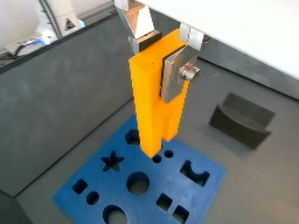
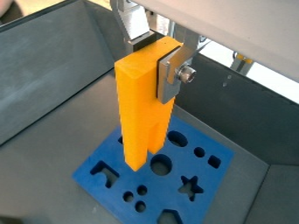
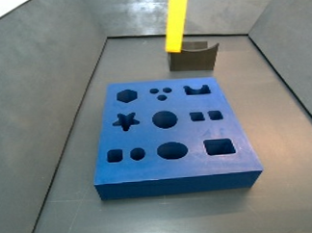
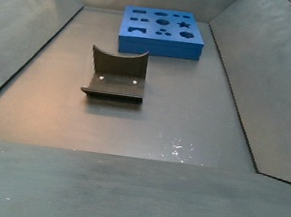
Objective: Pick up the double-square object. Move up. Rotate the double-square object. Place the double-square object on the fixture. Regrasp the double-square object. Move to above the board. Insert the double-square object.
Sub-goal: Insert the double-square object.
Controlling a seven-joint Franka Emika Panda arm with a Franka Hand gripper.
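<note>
While I hang over the blue board, this is where I stand:
Gripper: my gripper [image 1: 163, 54] is clamped on the long yellow-orange plastic double-square object [image 1: 156, 101], held upright.
Piece: hanging above the thick blue board with cut-out holes [image 3: 172, 127], near its far edge.
Fixture: dark notched fixture [image 4: 115, 75] bare, apart from the board.
Done, I judge: pick, rotate, regrasp, move above.
Left: insertion.
</note>
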